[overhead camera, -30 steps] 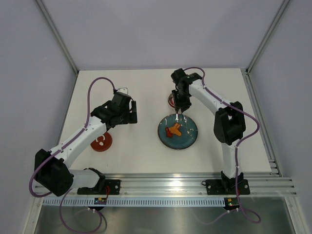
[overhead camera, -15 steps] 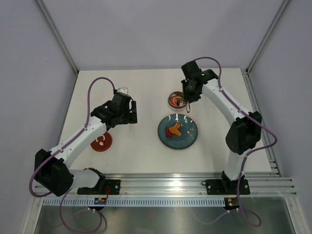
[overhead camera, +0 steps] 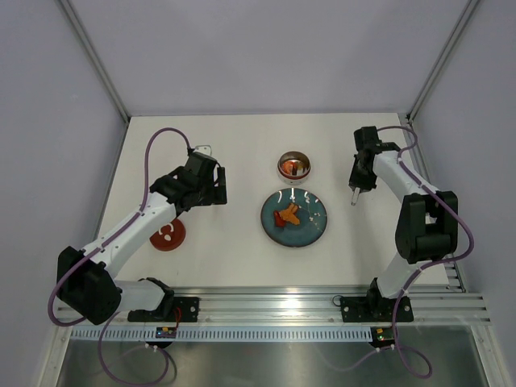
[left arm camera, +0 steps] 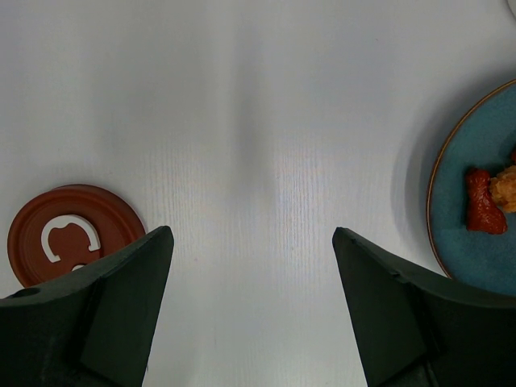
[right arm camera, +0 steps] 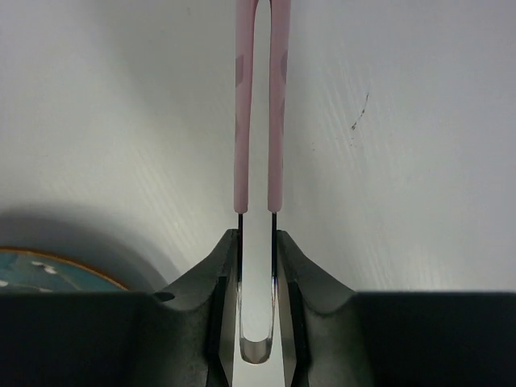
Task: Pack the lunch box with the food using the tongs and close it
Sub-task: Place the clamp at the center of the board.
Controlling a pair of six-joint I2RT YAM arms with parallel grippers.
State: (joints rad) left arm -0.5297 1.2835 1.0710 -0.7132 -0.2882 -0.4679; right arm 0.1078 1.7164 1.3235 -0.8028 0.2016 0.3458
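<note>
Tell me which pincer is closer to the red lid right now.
Left. The left pincer hangs open just beyond the red lid, on the side facing the teal plate. The right pincer, gripping the tongs, is far off on the plate's other side.

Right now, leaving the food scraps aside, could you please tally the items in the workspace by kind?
lunch box: 1
red lid: 1
teal plate: 1
tongs: 1
Total: 4
</note>
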